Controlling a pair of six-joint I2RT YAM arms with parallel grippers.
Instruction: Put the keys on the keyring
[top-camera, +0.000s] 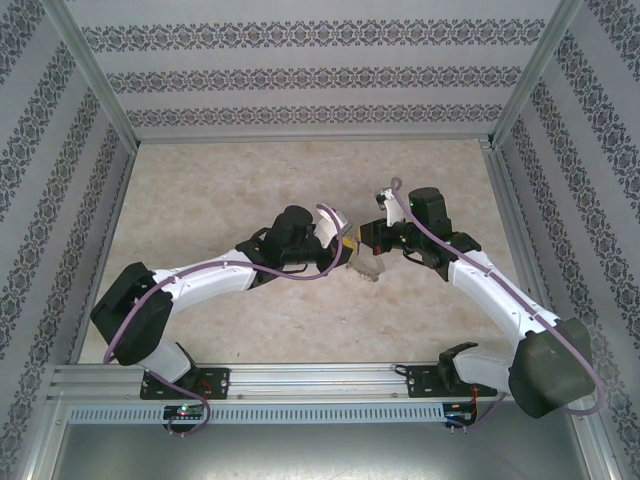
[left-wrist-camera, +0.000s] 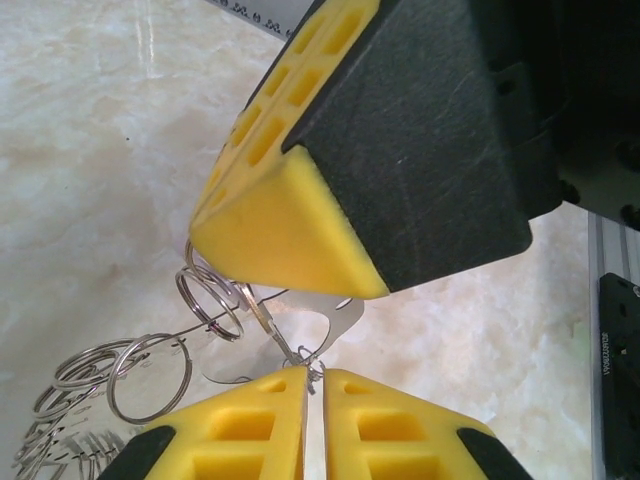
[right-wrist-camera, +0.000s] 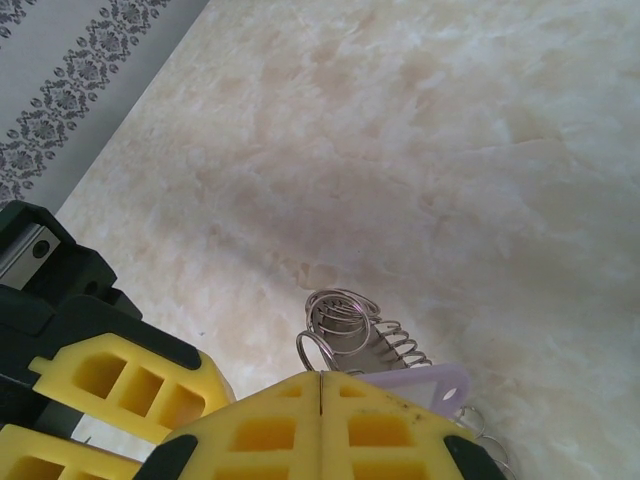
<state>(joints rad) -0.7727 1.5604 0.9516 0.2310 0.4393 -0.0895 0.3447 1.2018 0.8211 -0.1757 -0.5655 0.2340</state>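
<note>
My left gripper (left-wrist-camera: 313, 385) is closing on a tiny wire loop at the end of a thin metal strip, which looks like the key (left-wrist-camera: 268, 322) seen edge-on. Its pale lilac tag (left-wrist-camera: 335, 315) lies just behind and also pokes out beside my right fingertips as the tag (right-wrist-camera: 425, 385). The right gripper (right-wrist-camera: 320, 378) is shut, and the keyring's bundle of silvery rings (right-wrist-camera: 345, 320) rises straight from its seam. The keyring's thin wire (left-wrist-camera: 150, 338) carries more rings (left-wrist-camera: 150, 378) down to the left. Both grippers meet tip to tip at mid-table, left gripper (top-camera: 345, 252) against right gripper (top-camera: 374, 246).
The pale marbled tabletop (top-camera: 300, 170) is walled by patterned panels on three sides. A metal rail (top-camera: 300, 378) runs along the near edge by the arm bases. The right gripper's black and yellow finger (left-wrist-camera: 400, 150) hangs close over my left fingertips.
</note>
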